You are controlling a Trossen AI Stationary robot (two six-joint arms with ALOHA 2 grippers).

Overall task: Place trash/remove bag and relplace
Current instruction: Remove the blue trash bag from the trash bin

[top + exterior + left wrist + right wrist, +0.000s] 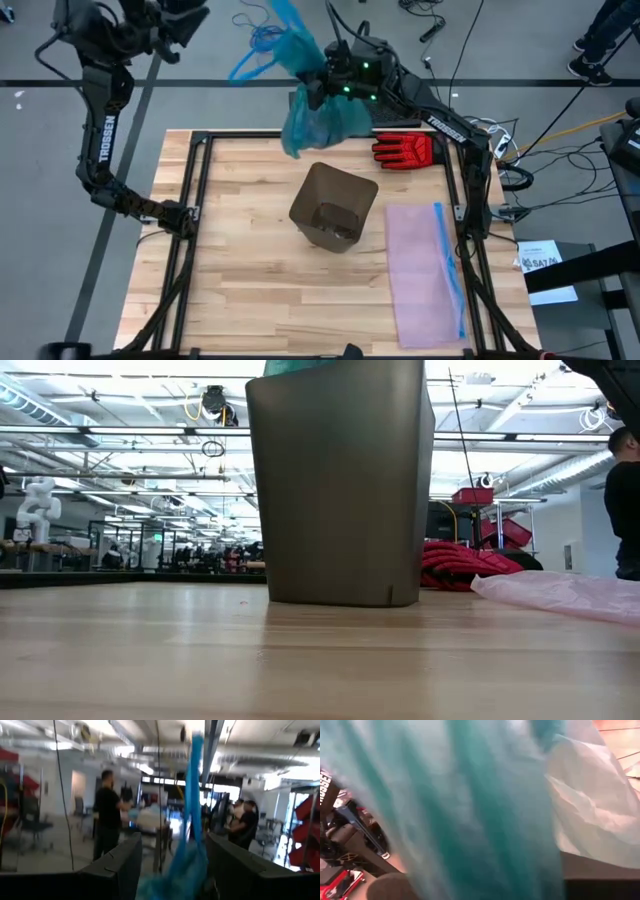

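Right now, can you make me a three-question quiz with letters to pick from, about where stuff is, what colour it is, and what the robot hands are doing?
1. Where is the red glove?
A. Inside the bin
B. On the table's far edge, beside the right arm
C. Under the pink bag

2. What colour is the bag held up in the air?
A. Teal-green
B. Yellow
C. Black

3. How do the left gripper's fingers stand?
A. Open, with nothing between them
B. Shut on the glove
C. Shut on the bin

Answers: 1 B, the glove lies behind the brown bin. 2 A, it hangs teal by the right gripper. 3 A, the left wrist view shows its fingers apart.
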